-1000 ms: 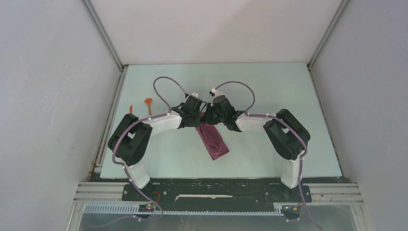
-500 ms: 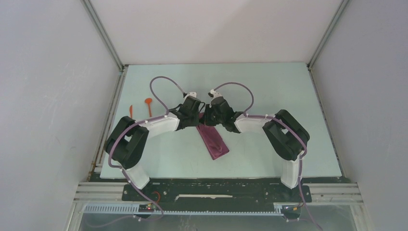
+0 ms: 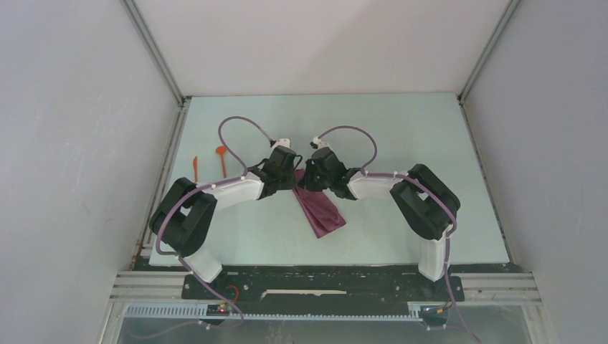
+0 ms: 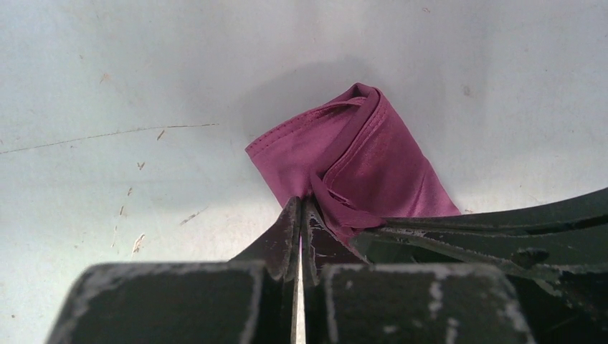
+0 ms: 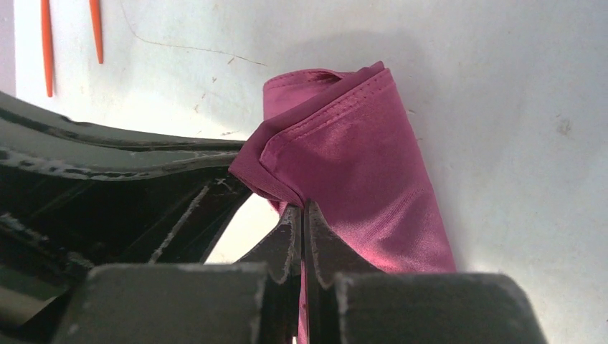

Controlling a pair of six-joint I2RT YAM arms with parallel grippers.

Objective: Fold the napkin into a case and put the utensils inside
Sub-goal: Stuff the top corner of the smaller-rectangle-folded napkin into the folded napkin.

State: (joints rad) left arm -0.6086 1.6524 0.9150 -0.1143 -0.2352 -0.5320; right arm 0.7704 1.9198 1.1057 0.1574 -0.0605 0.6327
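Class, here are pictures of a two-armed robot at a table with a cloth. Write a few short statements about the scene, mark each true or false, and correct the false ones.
1. The left claw and the right claw are both shut on the far end of the napkin. True.
2. The napkin is spread out as a flat square. False: it is folded into a long narrow strip.
3. The orange utensils are tucked inside the napkin. False: they lie bare on the table, apart from the napkin.
4. The orange utensils are on the left arm's side of the table. True.
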